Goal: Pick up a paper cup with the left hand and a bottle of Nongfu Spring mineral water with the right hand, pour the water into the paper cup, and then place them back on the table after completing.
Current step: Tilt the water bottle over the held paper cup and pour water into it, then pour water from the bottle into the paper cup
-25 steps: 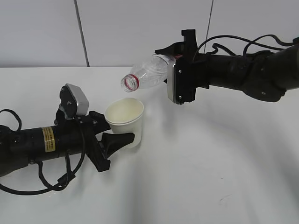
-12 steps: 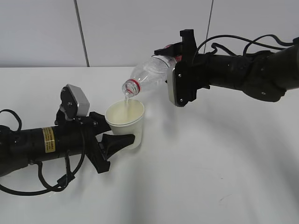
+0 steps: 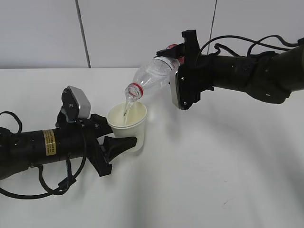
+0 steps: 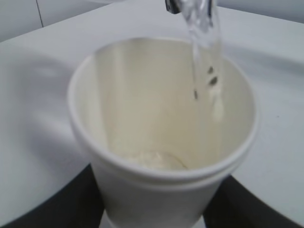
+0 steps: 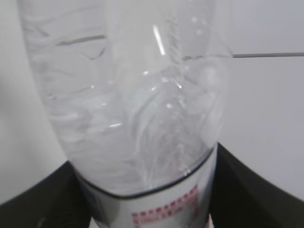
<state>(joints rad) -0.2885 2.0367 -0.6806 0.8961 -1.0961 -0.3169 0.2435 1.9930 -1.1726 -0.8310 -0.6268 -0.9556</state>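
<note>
My left hand [image 3: 118, 142], the black arm with the yellow sticker, is shut on a white paper cup [image 3: 127, 124] and holds it upright; its black fingers [image 4: 61, 204] flank the cup [image 4: 156, 190] in the left wrist view. My right hand [image 3: 176, 57] is shut on a clear Nongfu Spring bottle [image 3: 149, 76], tilted with its red-ringed mouth down over the cup. A thin stream of water [image 3: 126, 107] falls from the mouth into the cup. It also shows in the left wrist view [image 4: 204, 57]. The bottle [image 5: 137, 109] fills the right wrist view.
The white table [image 3: 213, 166] spreads around both arms. A pale wall [image 3: 118, 28] with a dark vertical seam stands behind. Black cables loop at the left arm's base [image 3: 28, 190].
The bottle has tipped further down, its mouth now lower over the cup, and water has begun to flow into it. The left hand and cup have stayed in place.
</note>
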